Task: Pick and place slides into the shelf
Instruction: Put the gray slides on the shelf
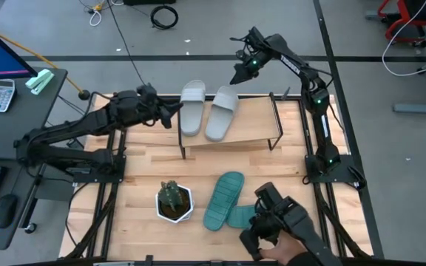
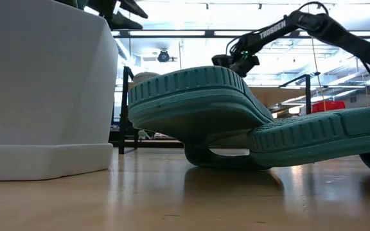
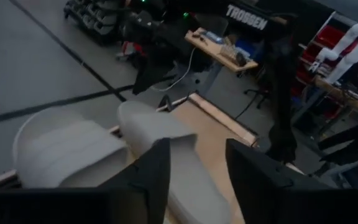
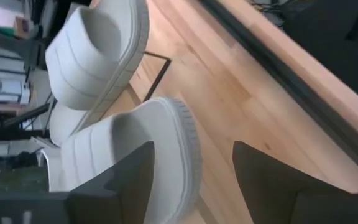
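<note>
Two teal green slides (image 1: 222, 199) lie overlapping on the wooden tabletop (image 1: 139, 166) at roughly 5 o'clock from its centre, one propped across the other; the low view shows their ribbed rubbery soles (image 2: 198, 96) stacked, the upper one tilted. Just beside them, at 7 o'clock, a small potted plant (image 1: 174, 201) stands in a white pot. A third dark device (image 1: 272, 218) sits at the near edge touching the teal pair, with what looks like a hand at the frame's bottom.

Farther back, the shelf (image 1: 231, 125), a light wooden board on thin black legs, stands toward 12 o'clock. Two light grey slides (image 1: 205, 109) rest side by side on its left half, wide ribbed straps up, their far ends overhanging the rear edge.

At 10 o'clock the left gripper (image 1: 174, 109) reaches in from the side, just beside the nearer grey slide (image 3: 73, 152); its wrist view shows the dark fingers (image 3: 157, 171) spread apart with nothing between them. At 1 o'clock the right gripper (image 1: 237, 76) hangs over the far end of the other grey slide (image 4: 135, 155), jaws likewise parted and holding nothing.
</note>
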### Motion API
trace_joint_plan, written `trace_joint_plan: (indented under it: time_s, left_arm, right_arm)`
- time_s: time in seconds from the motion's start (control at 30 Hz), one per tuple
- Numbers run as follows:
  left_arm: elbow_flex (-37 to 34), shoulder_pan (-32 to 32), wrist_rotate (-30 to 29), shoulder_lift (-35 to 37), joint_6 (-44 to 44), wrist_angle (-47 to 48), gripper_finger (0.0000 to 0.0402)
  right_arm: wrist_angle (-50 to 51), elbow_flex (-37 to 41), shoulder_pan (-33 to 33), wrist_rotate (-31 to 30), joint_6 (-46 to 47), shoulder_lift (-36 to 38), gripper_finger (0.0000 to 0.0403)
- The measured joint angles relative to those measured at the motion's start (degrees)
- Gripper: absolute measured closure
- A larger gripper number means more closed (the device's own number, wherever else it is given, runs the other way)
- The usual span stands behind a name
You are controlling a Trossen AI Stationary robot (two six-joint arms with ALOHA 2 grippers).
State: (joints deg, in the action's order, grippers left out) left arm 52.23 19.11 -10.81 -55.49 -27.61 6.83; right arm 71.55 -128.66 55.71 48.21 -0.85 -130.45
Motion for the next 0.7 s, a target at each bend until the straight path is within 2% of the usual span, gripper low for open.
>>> trace_joint_plan:
  time_s: [0.17,0.3,0.57,0.7]
  left_arm:
    - [0.07,3.54,6.79,0.46,-0.40,4.10,0.0203]
    - [0.07,5.50,11.69,0.51,-0.34,5.81,0.0193]
    - [0.07,7.78,17.46,0.49,1.08,8.08,0.0199]
    - [0.05,8.08,18.20,0.49,1.17,8.61,0.0195]
  right_arm:
    - [-0.45,0.02,-2.32,-0.58,-0.92,-0.38,0.0179]
    - [-1.32,0.02,-3.46,-3.28,-0.95,-0.38,0.0179]
    - [-3.90,0.10,-4.14,-6.43,-0.80,-0.36,0.0186]
    - [-4.35,2.28,-4.14,-6.66,-0.71,-0.31,0.0187]
